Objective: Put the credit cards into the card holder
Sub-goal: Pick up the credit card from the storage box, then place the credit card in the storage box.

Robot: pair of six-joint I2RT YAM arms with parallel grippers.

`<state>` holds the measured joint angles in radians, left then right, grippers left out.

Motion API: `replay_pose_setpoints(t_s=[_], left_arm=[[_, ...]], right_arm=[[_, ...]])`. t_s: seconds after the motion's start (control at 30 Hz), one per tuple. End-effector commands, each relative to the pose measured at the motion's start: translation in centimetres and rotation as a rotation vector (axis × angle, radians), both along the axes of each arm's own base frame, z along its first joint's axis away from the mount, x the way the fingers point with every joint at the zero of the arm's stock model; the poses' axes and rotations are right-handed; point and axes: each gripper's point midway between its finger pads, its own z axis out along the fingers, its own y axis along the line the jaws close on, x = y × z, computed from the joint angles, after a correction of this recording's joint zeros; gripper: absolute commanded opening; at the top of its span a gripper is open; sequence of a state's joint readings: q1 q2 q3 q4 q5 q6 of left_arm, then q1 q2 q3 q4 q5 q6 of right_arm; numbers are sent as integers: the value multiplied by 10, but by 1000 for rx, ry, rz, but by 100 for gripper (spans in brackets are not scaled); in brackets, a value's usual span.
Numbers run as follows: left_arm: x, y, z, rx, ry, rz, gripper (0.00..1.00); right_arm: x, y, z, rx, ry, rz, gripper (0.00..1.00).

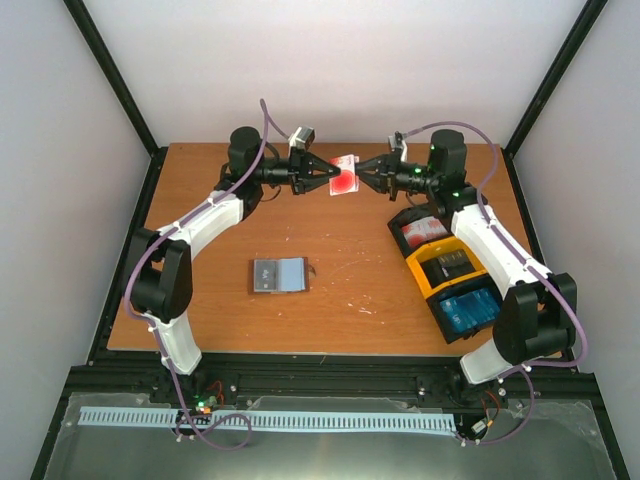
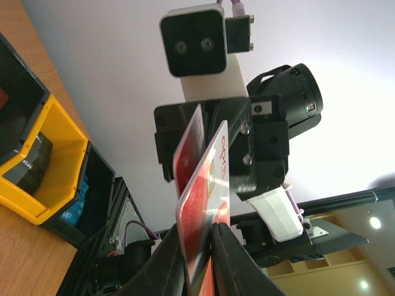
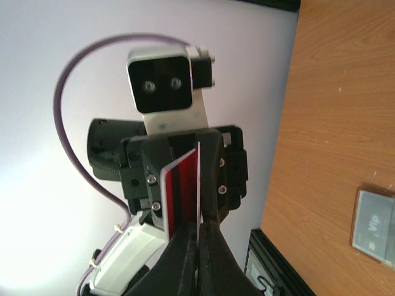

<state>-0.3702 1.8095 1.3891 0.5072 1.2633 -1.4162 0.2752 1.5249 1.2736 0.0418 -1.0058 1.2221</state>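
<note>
Left pincer [image 2: 199,262] was slightly open around red-and-white plastic credit cards [image 2: 207,203] and right pincer was clamped on them; well apart from them on the counter [image 3: 333,92], a flat brown card holder [image 3: 373,227] read "Vip".

- Desk [image 1: 200,190]: brown wood top, fenced by a black frame, pale walls on three sides.
- Card holder [image 1: 278,274]: lies flat and open on the desk, grey-blue inside up, brown rim showing. It sits left of centre, nearer the near edge than the far one, well apart from the trays.
- Far black tray [image 1: 404,222]: by the right edge, about mid-depth.
- Yellow tray [image 1: 421,271]: touching the far black tray on its near side.
- Near black tray [image 1: 447,324]: next in the row, touching the yellow tray, close to the near right corner.
- White scuffs [image 1: 372,303]: scattered near the near edge, centre-right.
</note>
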Motion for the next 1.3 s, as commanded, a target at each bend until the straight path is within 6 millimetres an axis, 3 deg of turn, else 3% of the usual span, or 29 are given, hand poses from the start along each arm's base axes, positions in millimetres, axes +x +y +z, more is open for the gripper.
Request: replay_pose_setpoints(t_s=[0.0,0.17,0.43,0.67,0.9,1.07,1.27], left_arm=[[8,6,-13,15,44,8,13],[9,7,-11,10,45,10,14],[10,6,-14,10,43,13,1],[11,7,-25,44,42,34,1],[31,4,-40,97,22,127,1],[50,-36,-55,173,-35,150,1],[70,-95,-96,232,-45,163,1]], right_arm=[[16,-25,15,23,-45,-91,3],[16,-25,16,30,-45,-85,3],[23,-38,12,-6,-69,-135,3],[43,-84,9,-138,-136,-272,3],[50,-147,-23,-331,-100,-442,3],[37,-183,-47,-517,-48,-564,3],[8,-216,-70,-703,14,-691,3]])
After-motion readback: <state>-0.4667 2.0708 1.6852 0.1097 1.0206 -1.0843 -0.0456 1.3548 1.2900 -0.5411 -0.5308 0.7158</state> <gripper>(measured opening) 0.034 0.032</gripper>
